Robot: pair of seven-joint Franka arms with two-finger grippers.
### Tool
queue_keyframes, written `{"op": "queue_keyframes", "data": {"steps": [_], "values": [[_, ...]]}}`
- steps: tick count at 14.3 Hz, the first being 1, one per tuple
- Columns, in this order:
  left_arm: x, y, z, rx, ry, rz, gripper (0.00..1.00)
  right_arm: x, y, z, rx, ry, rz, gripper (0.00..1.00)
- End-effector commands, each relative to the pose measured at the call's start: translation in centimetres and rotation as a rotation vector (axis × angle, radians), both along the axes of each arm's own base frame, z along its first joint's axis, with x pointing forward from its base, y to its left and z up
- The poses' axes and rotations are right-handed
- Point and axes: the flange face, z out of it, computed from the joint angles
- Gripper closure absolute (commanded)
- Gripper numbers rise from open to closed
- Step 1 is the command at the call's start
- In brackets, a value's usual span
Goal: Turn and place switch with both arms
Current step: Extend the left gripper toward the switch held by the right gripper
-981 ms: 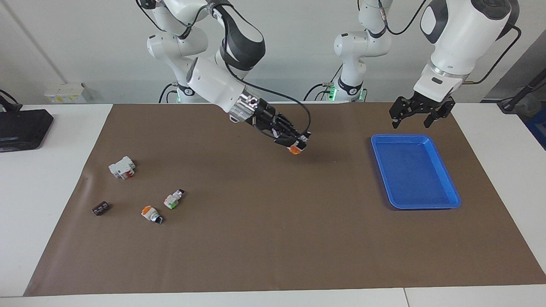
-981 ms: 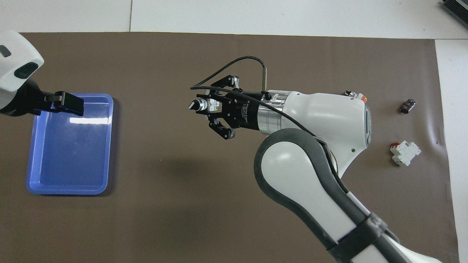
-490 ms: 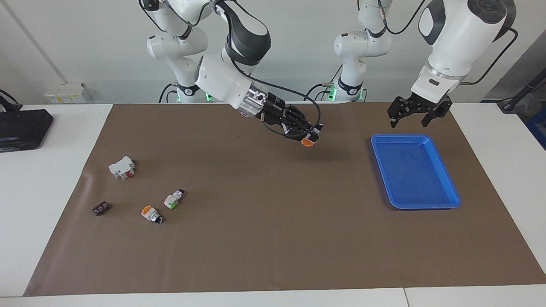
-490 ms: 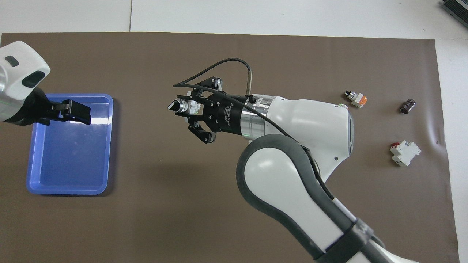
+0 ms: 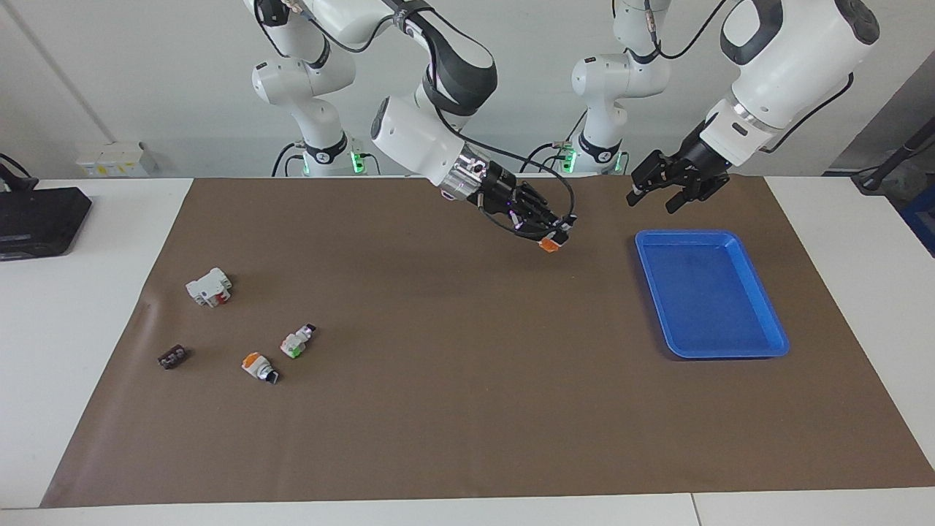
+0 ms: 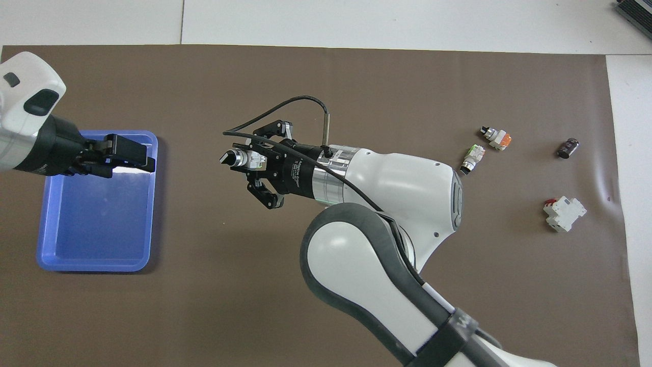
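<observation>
we see the right gripper [image 5: 554, 235] closed on the switch [image 5: 548, 245], holding it in the air over the brown mat [image 5: 453, 409], about midway along the table and toward the robots' edge of the mat. in the facing view the switch's orange cap points down and away from the robots, out past the fingers; in the overhead view its black tip [image 6: 224, 157] sticks out of the gripper toward the left arm's end of the table. the right arm [image 6: 387, 188] comes in from its own base and stretches across the middle of the mat. the left gripper [image 5: 673, 180] hangs in the air over the tray's [image 5: 760, 307] edge nearest the middle of the table, and its fingers stand apart with nothing between them; it is angled toward the held switch, though the two grippers are well apart. the blue tray lies on the mat toward the left arm's end. toward the right arm's end of the table lie the other parts: a white switch with a green face [image 5: 297, 341], just beside it and farther from the robots a stubby orange-capped switch [image 5: 258, 367], a small dark part [image 5: 172, 357] closer to the mat's end, and a white block with red on it [image 5: 209, 286] nearer to the robots than those three.
</observation>
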Motion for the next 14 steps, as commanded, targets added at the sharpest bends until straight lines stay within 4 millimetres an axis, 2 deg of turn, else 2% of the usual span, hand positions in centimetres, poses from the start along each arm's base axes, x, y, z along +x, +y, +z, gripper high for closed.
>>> {"op": "queue_keyframes", "data": {"steps": [1, 5, 7, 10, 14], "values": [[-0.3, 0.4, 0.5, -0.115, -0.038, 0.003, 0.17, 0.4, 0.3, 0.4, 0.011, -0.015, -0.011, 1.00], [-0.3, -1.2, 0.3, -0.200, -0.105, -0.089, 0.27, -0.2, 1.0, 0.4, 0.010, -0.013, 0.001, 1.00], [-0.7, -2.3, 0.5, -0.217, -0.102, -0.096, 0.36, -0.2, 1.0, 0.3, 0.008, -0.014, 0.002, 1.00], [-1.6, -2.2, -1.1, -0.231, -0.073, -0.065, 0.39, -0.2, 1.0, 0.4, 0.009, -0.015, 0.002, 1.00], [-1.2, -2.6, -0.8, -0.250, -0.120, -0.067, 0.43, -0.2, 1.0, 0.4, 0.007, -0.017, 0.003, 1.00]]}}
